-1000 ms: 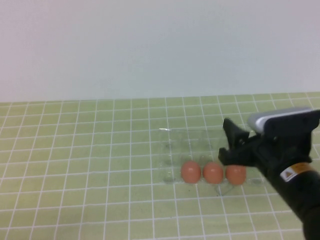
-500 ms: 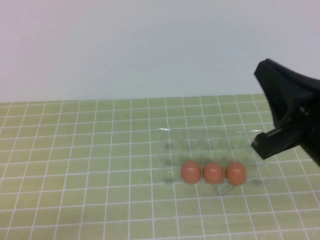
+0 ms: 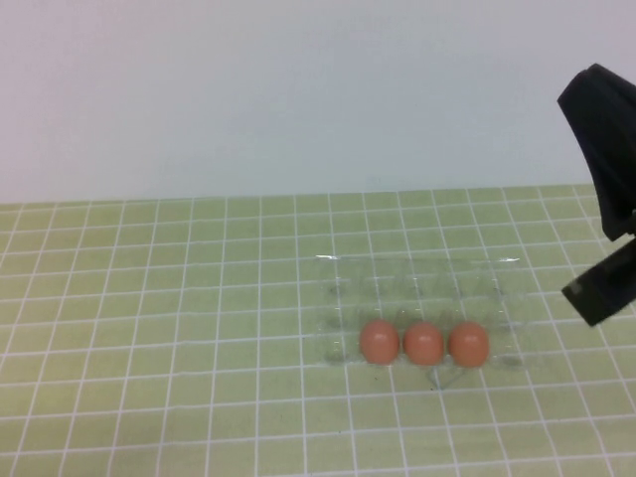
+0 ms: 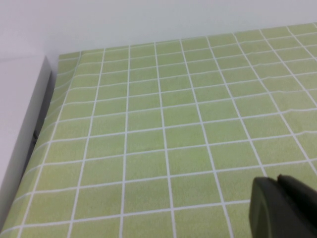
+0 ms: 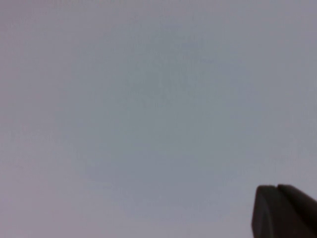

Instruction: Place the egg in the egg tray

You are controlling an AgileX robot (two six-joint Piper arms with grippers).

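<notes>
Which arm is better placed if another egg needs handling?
Probably right: the right gripper hangs just right of the tray with its three eggs. The left gripper sits over bare mat, absent from the high view.

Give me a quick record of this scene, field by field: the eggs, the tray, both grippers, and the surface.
eggs: three orange-brown eggs side by side, left, middle, right
egg tray: clear plastic, eggs sit in its near row, far cups empty
right gripper: raised at the right edge of the high view, clear of the tray, holding nothing, fingers apart
left gripper: off to the side over bare mat, nothing held
surface: green checked mat
loose eggs outside tray: none seen
</notes>
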